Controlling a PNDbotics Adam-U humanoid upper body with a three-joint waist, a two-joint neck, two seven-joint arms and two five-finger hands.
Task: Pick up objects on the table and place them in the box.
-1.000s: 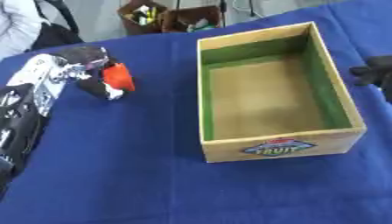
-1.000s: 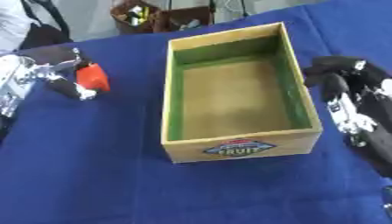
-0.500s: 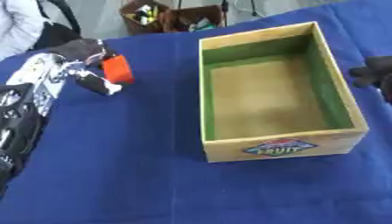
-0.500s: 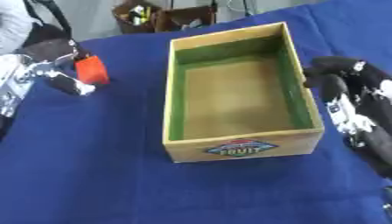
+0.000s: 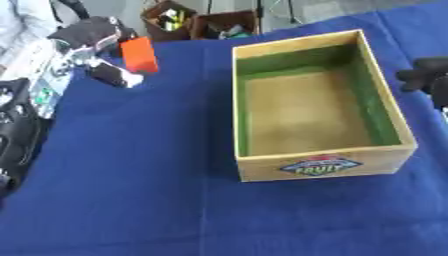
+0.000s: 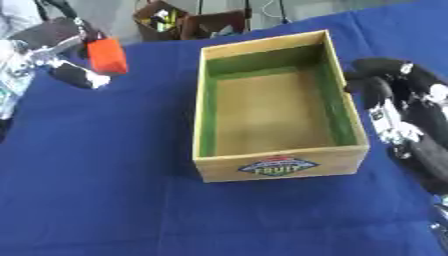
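An orange block [image 5: 139, 54] hangs above the blue table at the far left, pinched in my left hand [image 5: 90, 38], whose fingers curl round it. The wooden box [image 5: 319, 159] with a green lining and a fruit label stands in the middle right, and nothing lies in it. My right hand [image 6: 390, 82] hovers just right of the box's far right wall, fingers relaxed and holding nothing.
Blue cloth [image 5: 131, 190] covers the table. Two brown bins [image 5: 203, 21] with small items stand beyond the far edge. A person's light sleeve [image 5: 19, 20] shows at the upper left corner. My right forearm [image 6: 426, 145] lies along the box's right side.
My left hand has lifted the orange block up off the cloth and carried it slightly farther away. The right hand has stayed where it was.
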